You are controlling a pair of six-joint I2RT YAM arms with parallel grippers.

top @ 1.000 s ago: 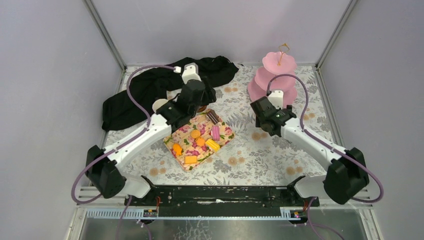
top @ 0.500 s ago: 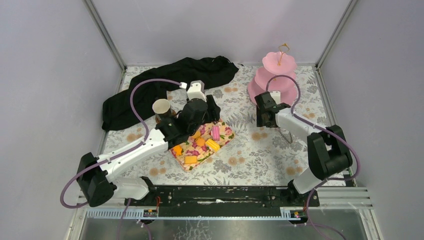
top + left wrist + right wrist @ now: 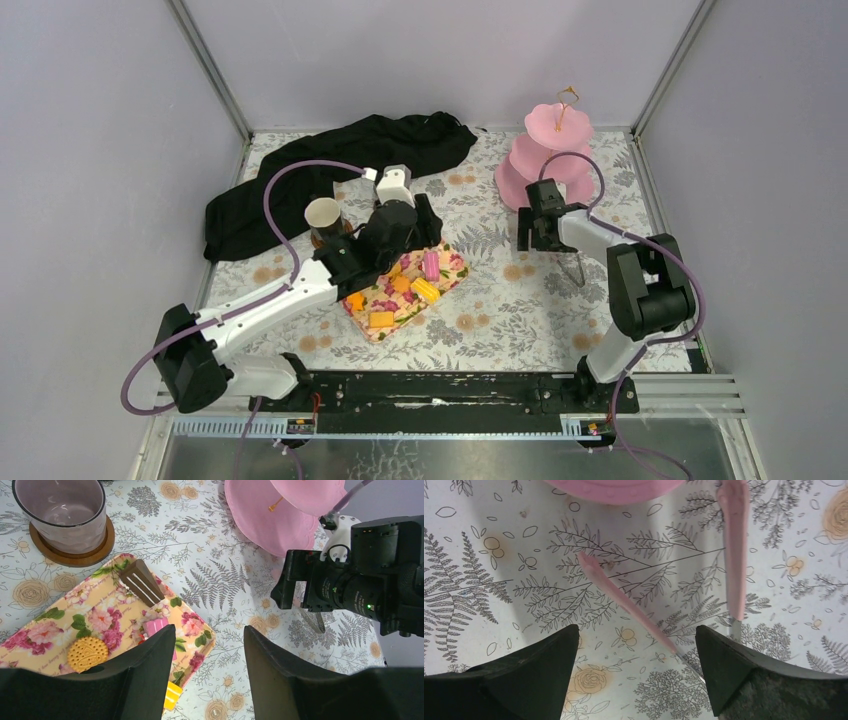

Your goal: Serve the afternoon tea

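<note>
My left jaws were spread with nothing between them, hanging over the far corner of the floral napkin (image 3: 102,620). The cakes sat on it. The brown cake (image 3: 141,582) lay ahead of the jaws and off toward the left finger, its long axis slanting across my line of reach. The pink cake (image 3: 156,626) was just at that finger's tip, and the round biscuit (image 3: 87,653) was further left. The mauve-grey mug (image 3: 60,511) stood on a wooden coaster (image 3: 75,557) beyond the napkin. The cream-lined dark mug (image 3: 323,215) was near the black cloth (image 3: 290,180).

My right jaws were spread wide and empty, low over two pink-handled utensils (image 3: 624,597) on the surface (image 3: 520,300) beside the pink tiered stand (image 3: 550,150).

The left arm was clearly nearer the cakes. I'd guess a wrist turn was needed to square up on the brown one.
</note>
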